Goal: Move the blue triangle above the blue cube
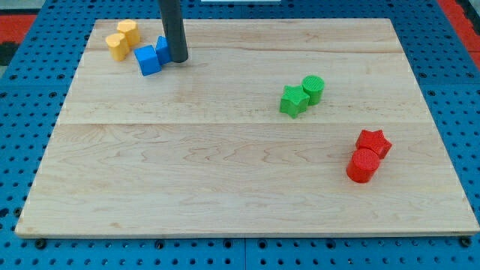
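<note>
While my tip (178,59) sits planted near the wooden board's (225,180) top-left corner, it's touching the blue triangle block (161,48) on that block's right side. Just left and slightly lower sits the blue cube (148,60), pressed against the triangle. No fingers here, just a straight dark rod. Two yellow blocks (121,39) huddle further left; green pair (302,95) and red pair (368,155) wait well apart at right.

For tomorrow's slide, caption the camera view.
My tip touches the blue triangle beside the blue cube, top left of the board.
</note>
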`<state>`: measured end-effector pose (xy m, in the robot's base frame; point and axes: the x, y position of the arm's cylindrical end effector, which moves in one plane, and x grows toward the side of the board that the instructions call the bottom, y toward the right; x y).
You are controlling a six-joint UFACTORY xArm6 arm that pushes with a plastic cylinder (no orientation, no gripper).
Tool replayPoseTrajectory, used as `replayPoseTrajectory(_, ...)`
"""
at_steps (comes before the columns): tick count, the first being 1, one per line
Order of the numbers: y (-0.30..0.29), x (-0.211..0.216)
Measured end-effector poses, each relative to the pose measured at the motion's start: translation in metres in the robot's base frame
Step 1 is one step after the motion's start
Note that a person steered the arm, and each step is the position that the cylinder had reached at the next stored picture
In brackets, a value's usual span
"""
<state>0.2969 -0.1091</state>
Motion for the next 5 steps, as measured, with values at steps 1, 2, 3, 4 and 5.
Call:
replayPoseTrajectory(1,-0.007,0.000)
replayPoseTrajectory(2,-0.008,-0.011)
replayPoseTrajectory(3,-0.008,-0.010)
replayPoseTrajectory(4,-0.008,-0.014)
replayPoseTrajectory(5,-0.008,-0.014)
